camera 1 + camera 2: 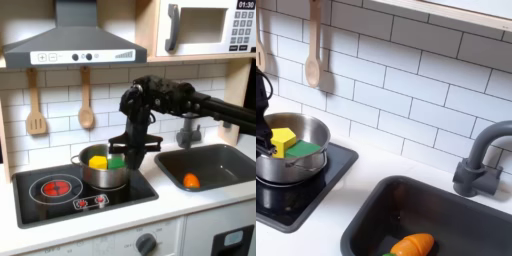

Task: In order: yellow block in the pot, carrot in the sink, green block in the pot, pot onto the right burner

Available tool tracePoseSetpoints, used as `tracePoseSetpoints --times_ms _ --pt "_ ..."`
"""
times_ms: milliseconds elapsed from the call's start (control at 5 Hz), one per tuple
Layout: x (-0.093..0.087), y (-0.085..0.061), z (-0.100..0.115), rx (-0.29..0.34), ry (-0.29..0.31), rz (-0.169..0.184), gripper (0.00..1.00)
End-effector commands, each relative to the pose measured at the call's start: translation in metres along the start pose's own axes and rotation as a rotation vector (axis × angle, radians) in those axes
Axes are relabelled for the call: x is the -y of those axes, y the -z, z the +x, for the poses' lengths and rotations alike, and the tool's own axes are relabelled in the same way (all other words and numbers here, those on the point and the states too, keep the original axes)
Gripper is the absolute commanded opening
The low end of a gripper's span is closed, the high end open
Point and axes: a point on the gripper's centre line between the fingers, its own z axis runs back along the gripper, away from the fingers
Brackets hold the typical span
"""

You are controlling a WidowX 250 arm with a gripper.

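Inside pot, yellow block, green block

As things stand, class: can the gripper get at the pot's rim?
Probably yes. The gripper hangs right at the pot, at its rim on the first exterior view's right, with nothing between; the blocks lie inside.

A polished steel pot gleams at left in the second exterior view, holding smooth matt yellow and green blocks. A glossy plastic carrot lies in the matt grey sink, beneath glazed white tiles and a wooden spoon.
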Motion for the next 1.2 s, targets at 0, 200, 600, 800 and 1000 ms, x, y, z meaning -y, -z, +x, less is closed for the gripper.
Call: tracePoseSetpoints --times_ms 0,200,600,800,1000 --pt "-0.016 0.005 -0.009 -0.010 -0.036 0.031 0.00" --pt "-0.021 0.014 -0.012 -0.034 -0.046 0.033 0.00" --pt "-0.029 0.037 -0.010 -0.088 -0.052 0.016 0.00" --pt "-0.030 0.044 -0.008 -0.108 -0.051 0.007 0.00" --pt "-0.034 0.047 -0.003 -0.107 -0.058 0.011 0.00"
